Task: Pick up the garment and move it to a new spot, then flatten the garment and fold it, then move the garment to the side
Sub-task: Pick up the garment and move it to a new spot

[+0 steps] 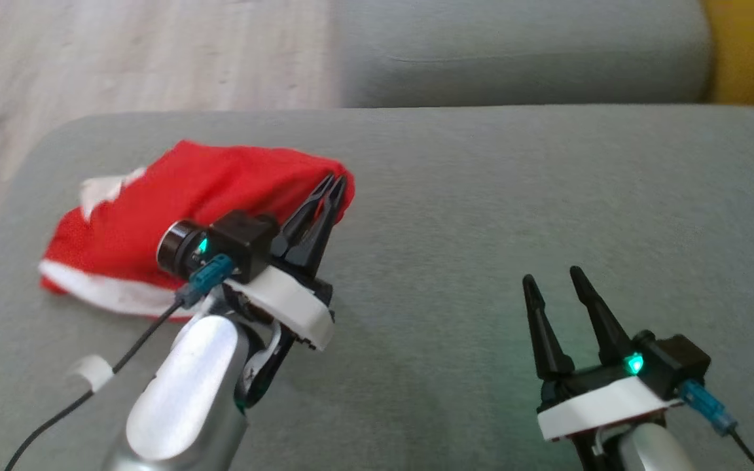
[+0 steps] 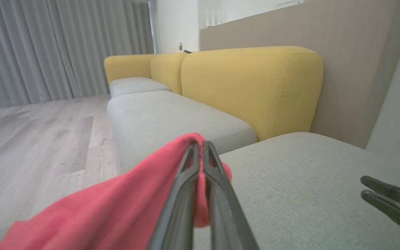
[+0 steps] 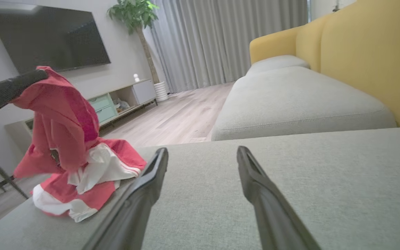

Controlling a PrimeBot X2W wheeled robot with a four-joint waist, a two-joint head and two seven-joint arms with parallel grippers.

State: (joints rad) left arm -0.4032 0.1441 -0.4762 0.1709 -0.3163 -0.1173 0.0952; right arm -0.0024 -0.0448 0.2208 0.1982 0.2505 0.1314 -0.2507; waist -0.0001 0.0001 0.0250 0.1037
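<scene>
A red garment with white trim (image 1: 154, 209) lies crumpled at the left of the grey sofa seat (image 1: 482, 216). My left gripper (image 1: 336, 182) is shut on an edge of the red cloth and holds that edge lifted above the pile; the left wrist view has the cloth (image 2: 123, 205) pinched between the two fingers. From the right wrist view the garment (image 3: 71, 152) hangs from those dark fingers (image 3: 9, 88) down to the heap on the cushion. My right gripper (image 1: 554, 278) stands open over bare cushion at the lower right, well apart from the garment, with nothing between its fingers (image 3: 144, 187).
Pale wood floor (image 1: 122, 52) runs beyond the cushion's left and far edges. Another grey seat (image 1: 521, 52) lies behind, with yellow backrests (image 2: 255, 86) to the right. A TV, a low cabinet and a plant (image 3: 134, 14) stand across the room.
</scene>
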